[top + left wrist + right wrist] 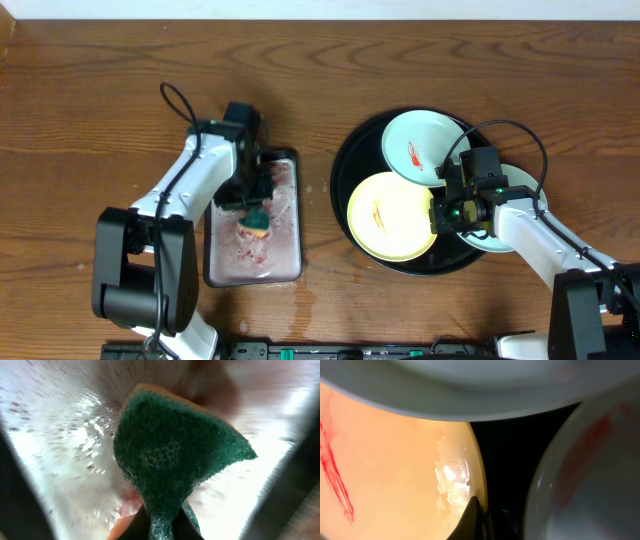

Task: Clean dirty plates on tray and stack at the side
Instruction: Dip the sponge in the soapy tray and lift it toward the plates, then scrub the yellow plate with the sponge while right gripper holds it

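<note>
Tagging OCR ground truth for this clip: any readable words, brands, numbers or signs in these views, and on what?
No readable text in any view.
yellow plate and mint plate: red sauce smears only, not writing.
sponge, grey tray, black tray: unmarked.
rig bar at the bottom edge of the overhead view: too small and dark to tell.

A rectangular grey metal tray point(287, 262) lies left of the middle of the table point(90, 110), its short end close to the near edge. Its floor point(60, 445) is wet and glossy, with pink-red smears and droplets. Over the tray's middle the left gripper holds a sponge point(258, 221), dark green scouring face point(170, 455) up and orange foam behind.
</note>
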{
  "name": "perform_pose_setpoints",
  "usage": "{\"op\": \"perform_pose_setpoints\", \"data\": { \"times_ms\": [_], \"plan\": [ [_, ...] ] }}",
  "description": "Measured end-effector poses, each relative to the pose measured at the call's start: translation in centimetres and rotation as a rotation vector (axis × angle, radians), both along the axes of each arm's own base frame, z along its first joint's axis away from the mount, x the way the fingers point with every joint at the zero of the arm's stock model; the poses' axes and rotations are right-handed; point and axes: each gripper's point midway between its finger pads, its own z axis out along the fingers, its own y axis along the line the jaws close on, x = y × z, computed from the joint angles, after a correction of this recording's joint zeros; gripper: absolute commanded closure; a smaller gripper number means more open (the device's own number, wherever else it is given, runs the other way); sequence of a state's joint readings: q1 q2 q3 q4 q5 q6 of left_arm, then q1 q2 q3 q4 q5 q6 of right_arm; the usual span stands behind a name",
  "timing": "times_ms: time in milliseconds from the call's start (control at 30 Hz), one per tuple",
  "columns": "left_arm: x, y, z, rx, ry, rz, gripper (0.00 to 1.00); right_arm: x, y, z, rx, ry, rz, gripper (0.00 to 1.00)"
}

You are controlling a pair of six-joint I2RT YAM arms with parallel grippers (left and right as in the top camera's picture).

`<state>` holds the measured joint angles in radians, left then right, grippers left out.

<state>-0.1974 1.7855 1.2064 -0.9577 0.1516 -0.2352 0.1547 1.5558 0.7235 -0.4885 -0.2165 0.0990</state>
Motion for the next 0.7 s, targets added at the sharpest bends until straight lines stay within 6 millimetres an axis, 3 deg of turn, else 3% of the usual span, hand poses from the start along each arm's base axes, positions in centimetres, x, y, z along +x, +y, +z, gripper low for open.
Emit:
{"op": "perform_pose_setpoints", "data": {
  "times_ms": [100,267,567,700],
  "plan": [
    [1.6,-2.6,2.4,-0.049,-0.075,-0.051,0.93,0.0,0.0,0.0,0.004,0.003,-0.015,0.99],
    [2.2,-10.2,5.9,-0.208,-0.196,-0.166,0.93,0.0,0.0,0.0,0.011,0.010,-0.042,0.99],
    [-0.4,-21.0,6.6,-0.368,-0.254,-0.267,0.93,0.2,0.2,0.0,0.018,0.014,-0.088,0.99],
    [-1.0,-24.4,4.3,-0.399,-0.228,-0.257,0.93,0.3,0.4,0.1,0.024,0.012,-0.097,0.99]
  ]
}}
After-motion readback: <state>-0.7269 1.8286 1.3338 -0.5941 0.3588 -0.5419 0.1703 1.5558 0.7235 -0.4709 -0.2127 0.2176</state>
